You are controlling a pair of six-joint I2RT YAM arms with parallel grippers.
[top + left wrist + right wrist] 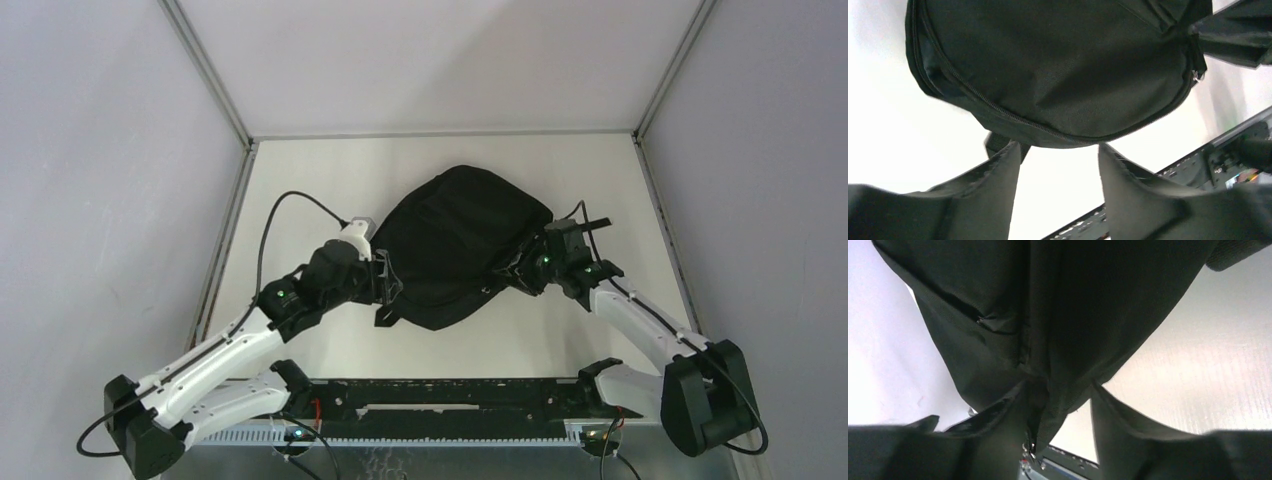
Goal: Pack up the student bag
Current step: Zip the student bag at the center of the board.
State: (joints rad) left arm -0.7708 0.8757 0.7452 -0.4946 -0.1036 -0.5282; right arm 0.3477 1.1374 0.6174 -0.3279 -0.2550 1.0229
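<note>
The student bag [455, 245], a rounded black fabric backpack, lies in the middle of the white table. My left gripper [387, 287] is open at the bag's near left edge. In the left wrist view its fingertips [1013, 150] stand just below the bag [1058, 65] and its closed zip [998, 107], with nothing between them. My right gripper [522, 270] is at the bag's right edge. In the right wrist view it [1058, 392] is open, and a fold of bag fabric [1048, 340] hangs between the jaws, against the left finger and clear of the right one.
A black rail [450, 395] runs along the table's near edge between the arm bases. White walls close in the left, right and back sides. A bag strap [1238, 30] sticks out to the right. A metal zip ring [1198, 76] hangs at the bag's edge.
</note>
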